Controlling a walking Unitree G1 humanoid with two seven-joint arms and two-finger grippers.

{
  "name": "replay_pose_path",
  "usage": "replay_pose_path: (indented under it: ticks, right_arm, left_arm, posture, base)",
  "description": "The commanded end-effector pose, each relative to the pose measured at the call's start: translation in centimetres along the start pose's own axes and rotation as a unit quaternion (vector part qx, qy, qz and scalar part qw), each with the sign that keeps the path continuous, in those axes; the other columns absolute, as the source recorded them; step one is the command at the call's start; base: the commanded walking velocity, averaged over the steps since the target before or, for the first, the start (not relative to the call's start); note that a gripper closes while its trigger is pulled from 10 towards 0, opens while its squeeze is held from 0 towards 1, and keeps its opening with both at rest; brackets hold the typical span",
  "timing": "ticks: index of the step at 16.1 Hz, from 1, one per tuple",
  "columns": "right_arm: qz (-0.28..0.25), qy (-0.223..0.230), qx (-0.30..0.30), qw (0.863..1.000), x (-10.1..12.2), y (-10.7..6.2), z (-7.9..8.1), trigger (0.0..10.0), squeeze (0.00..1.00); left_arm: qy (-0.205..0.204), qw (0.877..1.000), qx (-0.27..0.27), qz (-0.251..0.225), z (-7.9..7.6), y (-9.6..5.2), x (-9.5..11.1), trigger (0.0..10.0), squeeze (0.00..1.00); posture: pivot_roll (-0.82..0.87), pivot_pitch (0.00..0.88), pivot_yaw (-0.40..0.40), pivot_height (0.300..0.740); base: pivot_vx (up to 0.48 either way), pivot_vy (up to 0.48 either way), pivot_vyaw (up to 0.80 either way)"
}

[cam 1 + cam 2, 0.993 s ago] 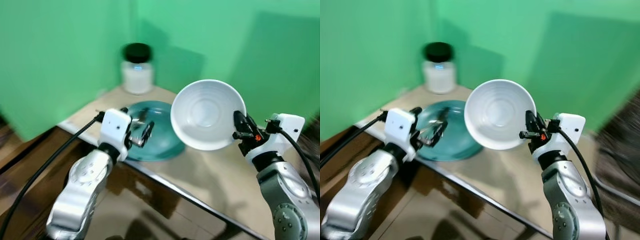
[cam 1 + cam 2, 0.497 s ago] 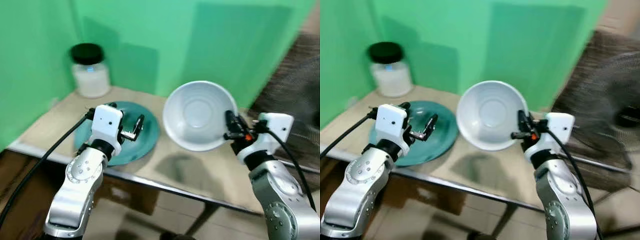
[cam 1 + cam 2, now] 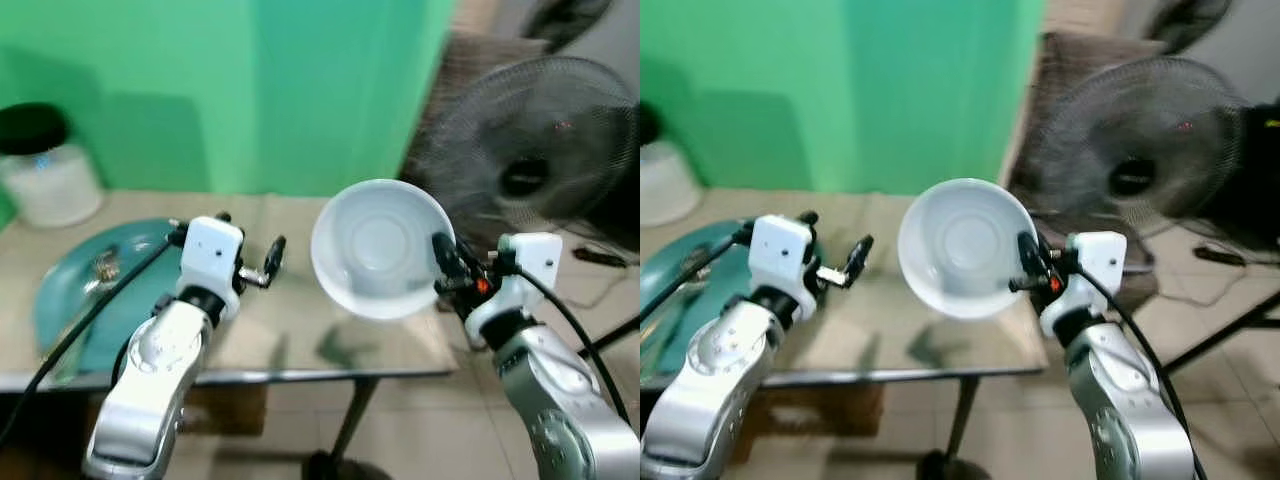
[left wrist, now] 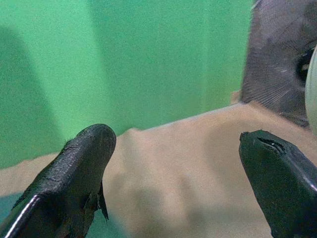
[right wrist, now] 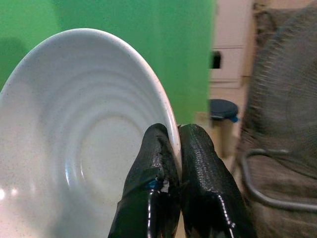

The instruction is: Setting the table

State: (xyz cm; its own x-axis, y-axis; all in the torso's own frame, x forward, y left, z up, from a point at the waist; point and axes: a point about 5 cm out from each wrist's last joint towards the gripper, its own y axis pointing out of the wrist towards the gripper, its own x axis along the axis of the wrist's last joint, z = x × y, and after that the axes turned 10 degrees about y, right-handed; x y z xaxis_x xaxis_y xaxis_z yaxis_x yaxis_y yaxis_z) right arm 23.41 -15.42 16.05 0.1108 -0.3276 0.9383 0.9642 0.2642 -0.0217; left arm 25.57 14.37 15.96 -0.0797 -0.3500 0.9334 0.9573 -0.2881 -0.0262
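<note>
Beige table (image 3: 300, 330); right pincer (image 5: 179, 148) clamps bowl (image 3: 378, 248) rim.

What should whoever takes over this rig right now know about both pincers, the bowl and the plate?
Right pincer: shut on the rim of the white bowl, held tilted in the air above the table's right end.
Left pincer: open and empty, hovering over the table just right of the teal plate.
Teal plate lies at the table's left side; a black-lidded jar stands behind it.
Done: bowl picked up.
Left: set the bowl down on the table. A fan stands close on the right.
</note>
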Motion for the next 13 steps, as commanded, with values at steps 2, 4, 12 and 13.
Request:
replay_pose_path:
  ticks: [2, 4, 12, 13]
  right_arm:
    - [-0.011, -0.007, 0.008, 1.0, 0.71, -0.12, 0.07, 10.0, 0.0]
    - [-0.009, -0.008, 0.011, 1.0, 0.68, -0.07, 0.1, 10.0, 0.0]
    - [-0.004, -0.015, 0.032, 0.999, 0.64, 0.03, 0.49, 10.0, 0.0]
    - [-0.001, -0.012, 0.027, 1.0, 0.54, 0.0, 0.37, 10.0, 0.0]
  left_arm:
    - [0.0, 1.0, -0.009, -0.004, -0.42, 0.06, 0.2, 10.0, 0.0]
    - [0.0, 1.0, -0.009, -0.004, -0.35, 0.05, 0.2, 10.0, 0.0]
    - [0.0, 1.0, 0.0, -0.003, -0.07, -0.19, 0.12, 10.0, 0.0]
    - [0.0, 1.0, 0.003, -0.003, 0.01, -0.22, 0.1, 10.0, 0.0]
  posture:
    - [0.06, 0.0, -0.09, 0.74]
    - [0.06, 0.0, -0.092, 0.74]
    - [0.07, 0.0, -0.101, 0.74]
    - [0.07, 0.0, -0.1, 0.74]
  base:
    - [0.0, 0.0, -0.8]
    - [0.0, 0.0, -0.8]
    - [0.0, 0.0, -0.36]
    - [0.0, 0.0, 0.0]
